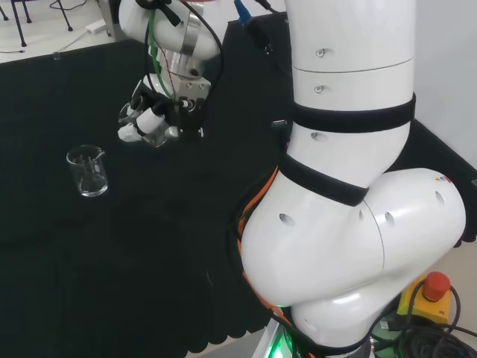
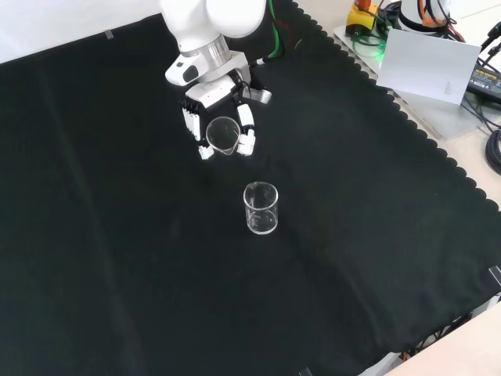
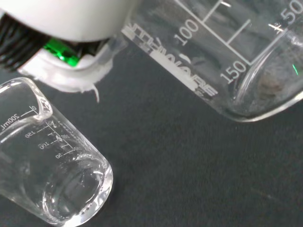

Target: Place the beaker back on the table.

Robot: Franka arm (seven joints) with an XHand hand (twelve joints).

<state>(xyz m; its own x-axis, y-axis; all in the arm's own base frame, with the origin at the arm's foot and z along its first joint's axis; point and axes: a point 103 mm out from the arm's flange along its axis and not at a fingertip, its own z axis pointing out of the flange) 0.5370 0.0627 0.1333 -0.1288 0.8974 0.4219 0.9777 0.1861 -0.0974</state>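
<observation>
My hand (image 2: 205, 100) hangs above the black cloth (image 2: 109, 251), fingers curled round a clear glass beaker (image 2: 222, 135). The held beaker (image 1: 154, 135) is tilted and clear of the cloth; in the head view the hand (image 1: 146, 113) grips it from above. A second clear beaker (image 2: 261, 208) stands upright on the cloth, just nearer than the hand in the front view and left of it in the head view (image 1: 88, 171). The wrist view shows the held beaker (image 3: 227, 52) close up, the standing beaker (image 3: 52, 170) below it, and a white part of the hand (image 3: 71, 19).
The arm's big white links (image 1: 350, 179) take up the right of the head view. A red stop button (image 1: 436, 286) sits beside the base. In the front view a white box (image 2: 427, 63) and cables lie past the cloth's scalloped edge (image 2: 407, 117).
</observation>
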